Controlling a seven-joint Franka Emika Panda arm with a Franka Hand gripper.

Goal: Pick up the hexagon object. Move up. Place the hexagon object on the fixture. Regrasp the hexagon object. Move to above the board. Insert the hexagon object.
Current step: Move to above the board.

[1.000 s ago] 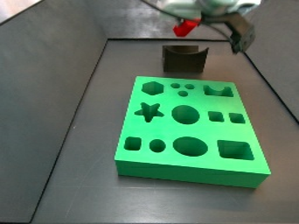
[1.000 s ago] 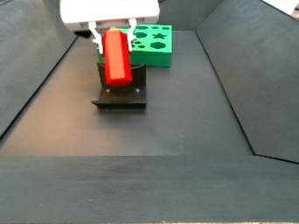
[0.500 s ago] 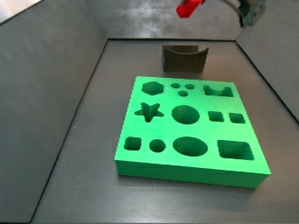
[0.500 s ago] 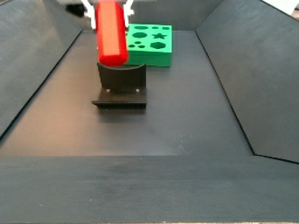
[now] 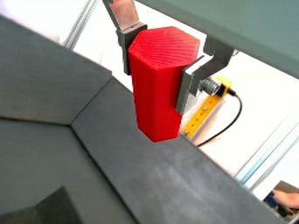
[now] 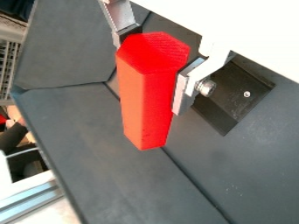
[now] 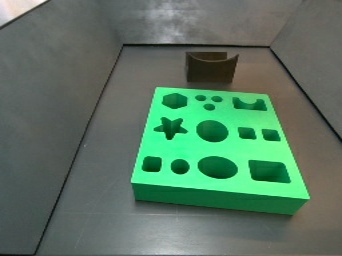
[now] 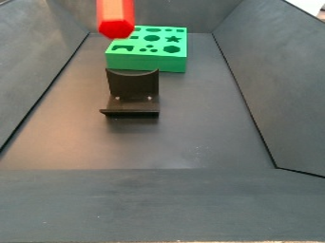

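Observation:
The hexagon object (image 5: pixel 158 83), a bright red prism, hangs tilted between the silver fingers (image 5: pixel 125 17) of my gripper (image 5: pixel 162 59), which is shut on its upper end. Both wrist views show this grasp, with the gripper (image 6: pixel 152 57) closed on the hexagon object (image 6: pixel 146 96) high over the dark floor. In a side view only the lower end of the hexagon object (image 8: pixel 117 17) shows at the frame's upper edge, above and behind the fixture (image 8: pixel 131 90); the gripper itself is out of that view. The fixture (image 7: pixel 210 66) stands empty behind the green board (image 7: pixel 214 196). The board (image 8: pixel 146 64) lies beyond the fixture.
Dark sloping walls (image 7: pixel 54 90) enclose the floor on both sides. A black cable (image 5: pixel 211 109) runs outside the enclosure. The board's cut-outs hold nothing.
The gripper has risen straight up with the hexagon object, from just over the fixture to the frame's upper edge in one side view and out of the other entirely.

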